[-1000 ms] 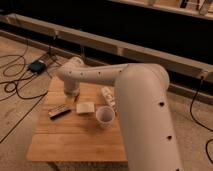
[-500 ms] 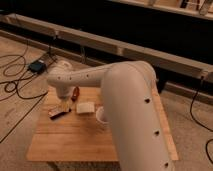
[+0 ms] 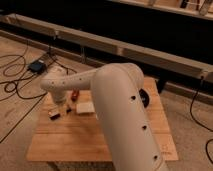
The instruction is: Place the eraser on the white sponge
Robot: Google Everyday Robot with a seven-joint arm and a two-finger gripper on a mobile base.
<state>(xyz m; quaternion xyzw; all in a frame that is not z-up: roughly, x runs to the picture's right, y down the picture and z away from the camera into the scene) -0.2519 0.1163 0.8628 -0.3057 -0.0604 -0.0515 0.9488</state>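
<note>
Eraser [image 3: 54, 114]: flat oblong bar, dark face, tan edge. Lies at the left end of the counter [image 3: 65, 142], which has a pale wooden plank top.
Gripper [image 3: 60, 106]: hangs just above the eraser, fingers apart, nothing held.
Reddish-brown piece [image 3: 75, 95]: small, rounded, behind the sponge.
White sponge [image 3: 85, 108]: cream block with soft corners. Sits right of the eraser, apart from it.
Arm [image 3: 120, 100]: smooth white shell dotted with dark holes. It has swung further left than half a second ago and now covers the paper cup.
Dark round object [image 3: 144, 97]: at the arm's right edge, only partly visible.
</note>
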